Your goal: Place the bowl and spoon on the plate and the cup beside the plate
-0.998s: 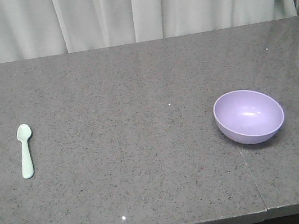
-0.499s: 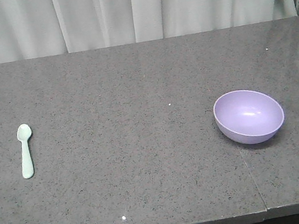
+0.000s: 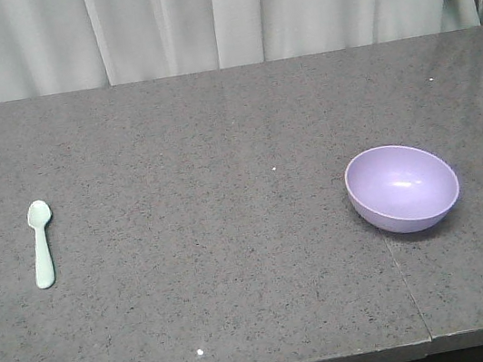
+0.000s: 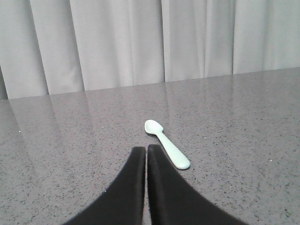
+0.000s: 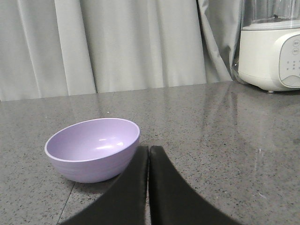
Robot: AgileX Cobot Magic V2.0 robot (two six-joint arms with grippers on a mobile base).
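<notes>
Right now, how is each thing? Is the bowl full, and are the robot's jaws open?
Bowl: upright, empty.
Spoon: lying flat on the counter, nothing touching it.
Left gripper: jaws shut, holding nothing.
Right gripper: jaws shut, holding nothing.
Curtain: drawn closed.
Kitchen machine: standing upright; what's inside cannot be seen.

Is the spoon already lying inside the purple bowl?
No, the spoon lies on the table well apart from the bowl, which is empty.

No legible text, brands or numbers anywhere. The white appliance (image 5: 267,51) at upper right of the right wrist view has small marks on its control panel (image 5: 291,60), too small to read.
</notes>
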